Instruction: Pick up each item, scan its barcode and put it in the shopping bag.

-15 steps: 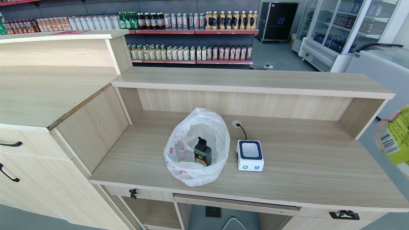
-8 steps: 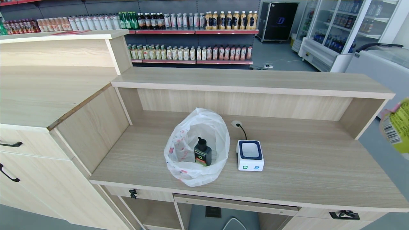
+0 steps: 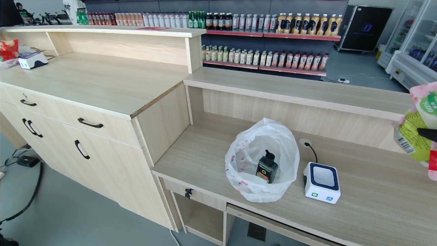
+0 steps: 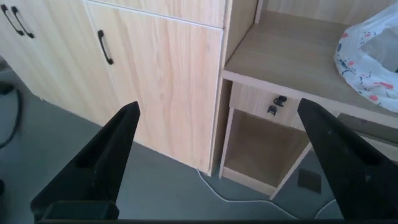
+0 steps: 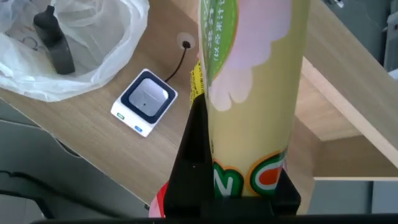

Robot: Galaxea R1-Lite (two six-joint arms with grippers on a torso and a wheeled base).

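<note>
Snack packet [image 3: 418,126], pink and yellow-green with a barcode on its side, is held in the air at the right edge of the scene, above the right end of the counter [image 3: 375,205] and well apart from the bag. The right claw [image 5: 239,180] is clamped on the packet. The left claw [image 4: 217,106] hangs with its fingers spread wide and nothing between them, over the grey floor [image 3: 68,212] near the cabinet doors [image 3: 90,123].

The counter is pale wood with a raised ledge along its far side. To its left a higher counter [image 3: 92,82] carries a second scanner [image 3: 32,59] at its far left end. Shelves of bottles [image 3: 266,24] line the far wall, and glass-door fridges [image 3: 409,51] stand at the far right.

The white shopping bag [image 3: 239,160] stands open on the counter with a dark pump bottle [image 3: 267,167] upright inside. Just right of the bag sits a white scanner [image 3: 321,182], whose cable [image 3: 312,150] runs to a hole on its far side.
</note>
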